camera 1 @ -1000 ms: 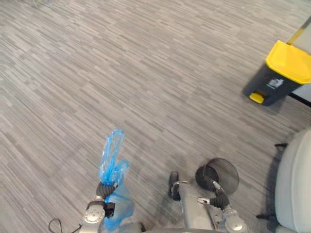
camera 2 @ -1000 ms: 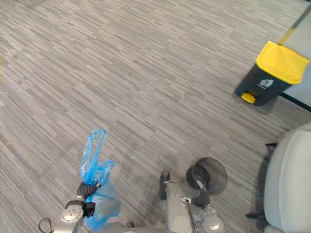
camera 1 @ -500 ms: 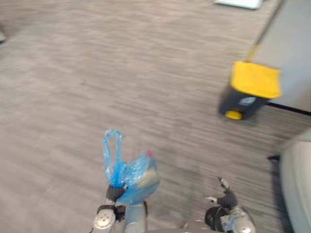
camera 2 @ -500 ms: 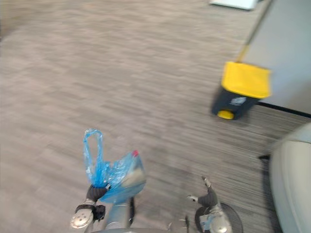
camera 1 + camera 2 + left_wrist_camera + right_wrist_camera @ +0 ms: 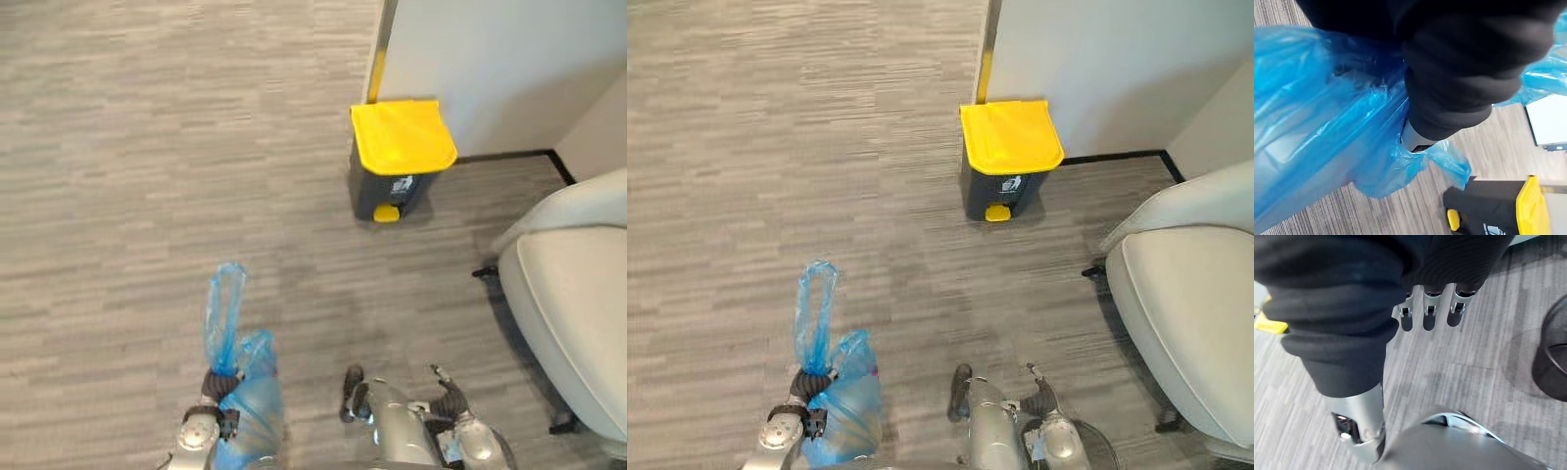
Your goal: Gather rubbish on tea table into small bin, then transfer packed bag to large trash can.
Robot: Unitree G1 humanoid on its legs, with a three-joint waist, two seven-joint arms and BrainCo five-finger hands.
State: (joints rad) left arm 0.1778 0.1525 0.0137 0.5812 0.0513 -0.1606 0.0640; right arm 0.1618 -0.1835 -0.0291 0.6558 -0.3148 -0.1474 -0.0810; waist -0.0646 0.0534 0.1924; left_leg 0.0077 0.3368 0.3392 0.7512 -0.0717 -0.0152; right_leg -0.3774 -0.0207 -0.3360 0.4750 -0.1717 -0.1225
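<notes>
1. Blue bag (image 5: 241,403) is gripped at the neck by left hand (image 5: 219,384) fingers.
2. Right hand (image 5: 452,396) fingers are relaxed, empty.
3. Large trash can (image 5: 376,192) is ahead, lid (image 5: 403,135) shut; it should be opened before release.

The crumpled translucent blue plastic bag (image 5: 245,416) runs off the head views' bottom edge; its contents cannot be made out. The pale grey cushioned chair (image 5: 573,294) is cut by the right edge. Print on the dark grey, yellow-lidded pedal bin (image 5: 1007,162) is too small to tell. The round black mesh bin (image 5: 1552,362) is cut by the right wrist view's edge
</notes>
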